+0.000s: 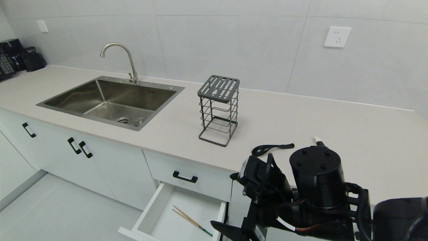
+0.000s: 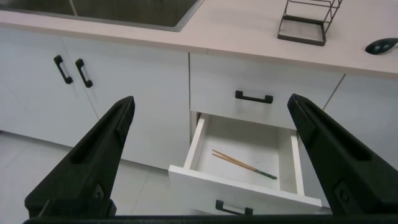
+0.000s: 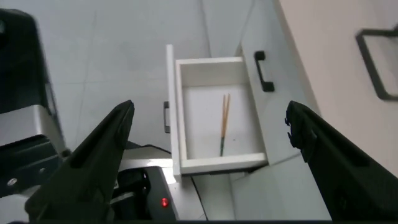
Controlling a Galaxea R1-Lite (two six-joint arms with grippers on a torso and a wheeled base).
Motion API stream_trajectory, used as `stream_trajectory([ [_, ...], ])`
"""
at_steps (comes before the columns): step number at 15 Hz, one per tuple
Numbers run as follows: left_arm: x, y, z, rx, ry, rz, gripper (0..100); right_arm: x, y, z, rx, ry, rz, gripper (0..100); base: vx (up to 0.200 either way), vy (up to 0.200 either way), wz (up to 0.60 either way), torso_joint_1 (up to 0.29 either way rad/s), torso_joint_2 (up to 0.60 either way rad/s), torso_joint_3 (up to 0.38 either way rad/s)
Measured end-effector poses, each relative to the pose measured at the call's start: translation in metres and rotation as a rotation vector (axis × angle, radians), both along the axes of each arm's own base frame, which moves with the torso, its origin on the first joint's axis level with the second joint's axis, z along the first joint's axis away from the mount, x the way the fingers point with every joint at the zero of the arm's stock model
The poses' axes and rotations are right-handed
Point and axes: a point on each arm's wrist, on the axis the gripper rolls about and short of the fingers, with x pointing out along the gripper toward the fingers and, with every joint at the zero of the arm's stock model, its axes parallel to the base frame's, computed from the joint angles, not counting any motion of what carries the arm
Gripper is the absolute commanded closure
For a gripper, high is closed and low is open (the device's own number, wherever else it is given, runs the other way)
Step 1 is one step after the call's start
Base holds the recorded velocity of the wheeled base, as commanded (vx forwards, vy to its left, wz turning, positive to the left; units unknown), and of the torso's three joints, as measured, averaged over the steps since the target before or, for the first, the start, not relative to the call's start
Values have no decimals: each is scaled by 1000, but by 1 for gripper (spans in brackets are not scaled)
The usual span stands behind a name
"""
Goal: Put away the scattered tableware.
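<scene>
Chopsticks [image 1: 192,221] lying in pulled-out drawer [image 1: 147,214] under desk [image 1: 301,113], black spoon [image 1: 271,148] on desk near wire rack [image 1: 219,110], left gripper [image 2: 211,102] spread wide, right gripper [image 3: 210,107] likewise, both empty

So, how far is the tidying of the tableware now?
Done: one pair of chopsticks lies in the open drawer. In hand: nothing, the left tool and right tool are both open and empty. Left: the black spoon lies on the counter, and a white-tipped item near it, partly hidden.
</scene>
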Motion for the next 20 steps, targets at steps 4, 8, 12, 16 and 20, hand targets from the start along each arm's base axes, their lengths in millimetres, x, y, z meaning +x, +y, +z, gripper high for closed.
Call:
stream_trajectory([
  [4,0,0,0,0,0,0,0,8,-15,-10,-45,14,-106,0,0,0,0,0,0,0],
  [8,0,0,0,0,0,-1,0,23,-33,-13,-62,20,-203,0,0,0,0,0,0,0],
  [12,0,0,0,0,0,-1,0,54,-63,-8,-33,12,-335,0,0,0,0,0,0,0],
  [16,0,0,0,0,0,-1,0,88,-92,-1,-2,-16,-482,0,0,0,0,0,0,0],
  [20,0,0,0,0,0,-1,0,117,-91,-12,-3,-9,-553,0,0,0,0,0,0,0],
])
